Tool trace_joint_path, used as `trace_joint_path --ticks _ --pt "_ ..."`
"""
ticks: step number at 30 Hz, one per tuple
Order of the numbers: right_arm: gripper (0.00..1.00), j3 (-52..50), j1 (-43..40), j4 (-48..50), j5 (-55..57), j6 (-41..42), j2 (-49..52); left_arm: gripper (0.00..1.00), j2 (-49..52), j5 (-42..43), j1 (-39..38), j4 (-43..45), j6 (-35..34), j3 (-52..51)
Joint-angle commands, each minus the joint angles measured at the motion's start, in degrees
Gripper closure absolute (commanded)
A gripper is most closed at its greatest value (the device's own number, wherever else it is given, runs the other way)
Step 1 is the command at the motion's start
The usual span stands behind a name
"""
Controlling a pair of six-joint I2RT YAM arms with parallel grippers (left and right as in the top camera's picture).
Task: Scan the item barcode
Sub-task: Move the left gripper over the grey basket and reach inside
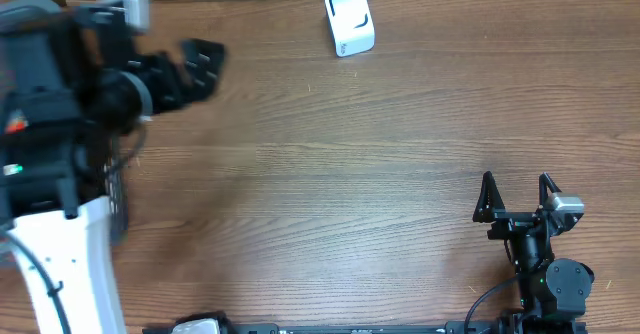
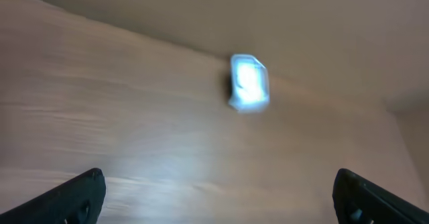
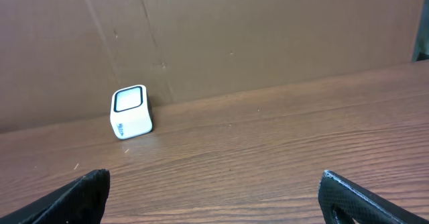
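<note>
**Spotter:** At the far edge of the desk (image 1: 350,174), just in front of the cardboard backdrop (image 3: 268,36), you have the white box (image 1: 349,20). It stands alone and nothing touches it. My guess is it's the scanner, and I see no separate barcoded item in any view.

**Operator:** Which way does it point?

**Spotter:** The dark-framed window faces up, tipped a little toward your side of the desk. The body is nearly cubic, so the long axis is weak. It seems to run from the backdrop toward you, turned slightly off square.

**Operator:** Grippers?

**Spotter:** Left gripper (image 1: 205,66) is raised at the far left with fingers spread wide, holding nothing and aimed toward the box. Its wrist view is blurred. Right gripper (image 1: 516,182) is low at the near right, well apart from the box, also spread and empty.

**Operator:** How do I do this step well?

**Spotter:** It's an approach, as I read it. Come in from the left and keep your fingers off that window. If you grasp, take the plain white sides so the window stays unobstructed. Settle the left wrist view before you commit.
</note>
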Motion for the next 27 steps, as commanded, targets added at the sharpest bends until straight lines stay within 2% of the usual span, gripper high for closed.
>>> trace_joint_path --ticks 1,4,10,13,17,23,27 --pt "0.0 -0.6 -0.2 0.2 0.3 -0.2 -0.6 0.0 2.5 -6.3 9.4 -2.6 -3.2 8.1" --pt "0.0 -0.6 -0.2 0.2 0.3 -0.2 -0.6 0.0 5.5 -6.9 18.7 -4.9 -3.2 12.5" --pt "0.0 -0.6 -0.2 0.2 0.3 -0.2 -0.6 0.0 11.9 -19.5 30.6 -6.1 -8.0 12.6" --pt "0.0 -0.6 -0.2 0.2 0.3 -0.2 -0.6 0.0 15.8 -22.1 32.1 -7.2 -7.5 12.6" --pt "0.0 -0.6 -0.2 0.2 0.3 -0.2 -0.6 0.0 21.7 -22.1 31.9 -6.5 -2.0 12.6" --pt "0.0 -0.6 -0.2 0.2 0.3 -0.2 -0.6 0.0 32.0 -19.1 31.9 -5.3 -0.4 12.6" --pt "0.0 -0.6 -0.2 0.2 0.3 -0.2 -0.6 0.0 37.9 -16.9 31.9 -4.5 3.1 12.6"
